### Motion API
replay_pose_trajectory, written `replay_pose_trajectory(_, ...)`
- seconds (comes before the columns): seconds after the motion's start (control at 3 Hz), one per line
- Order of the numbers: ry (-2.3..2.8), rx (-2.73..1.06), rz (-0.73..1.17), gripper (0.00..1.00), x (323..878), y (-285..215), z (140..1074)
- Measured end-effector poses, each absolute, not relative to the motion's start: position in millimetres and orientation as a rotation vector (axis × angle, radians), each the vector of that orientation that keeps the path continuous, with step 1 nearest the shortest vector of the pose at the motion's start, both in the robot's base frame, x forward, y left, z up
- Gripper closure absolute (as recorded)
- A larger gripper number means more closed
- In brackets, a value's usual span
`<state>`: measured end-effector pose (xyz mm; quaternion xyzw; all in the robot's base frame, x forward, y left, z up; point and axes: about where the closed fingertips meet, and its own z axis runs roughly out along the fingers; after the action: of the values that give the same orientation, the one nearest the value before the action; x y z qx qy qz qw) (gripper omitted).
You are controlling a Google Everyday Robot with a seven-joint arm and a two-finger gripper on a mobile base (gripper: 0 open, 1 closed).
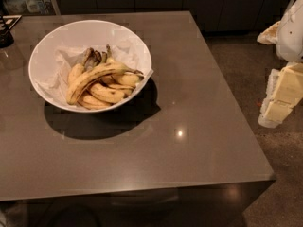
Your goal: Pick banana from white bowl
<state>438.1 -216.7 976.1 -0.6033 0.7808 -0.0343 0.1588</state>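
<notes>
table (pixel 199 141) front edge sat nearest the camera. grey-brown glossy top, filled most of the view, one light glint right of centre. speckled floor (pixel 265 51) ran along its right side.

white bowl (pixel 71 32) was on the table's far left part: wide, round, dark shadow thrown toward the near side.

gripper (pixel 279 98) hung past the table's right edge, over the floor, well apart from the bowl. cream and white parts, cut off by the right border. open.

crumpled white paper (pixel 61 60) lined the bowl, one corner poking over the right rim.

banana (pixel 94 75) lay inside the bowl on top of the pile. long, curved, yellow with brown streaks, running from lower left up to the right, its dark thin end toward the right rim.

shorter bananas (pixel 106 93) lay under and beside it, touching it, brown-spotted. a few dark stems stuck up behind.

small dark object (pixel 5 34) stood at the table's far left edge, partly cut off.
</notes>
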Motion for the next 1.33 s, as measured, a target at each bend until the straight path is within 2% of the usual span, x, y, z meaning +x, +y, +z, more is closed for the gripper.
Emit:
replay_pose_trajectory(0.67,2.18,-1.731,-0.082,0.0,438,-212,982)
replay_pose_trajectory(1.33,1.994,-2.0,-0.009,0.0,453,-147,984)
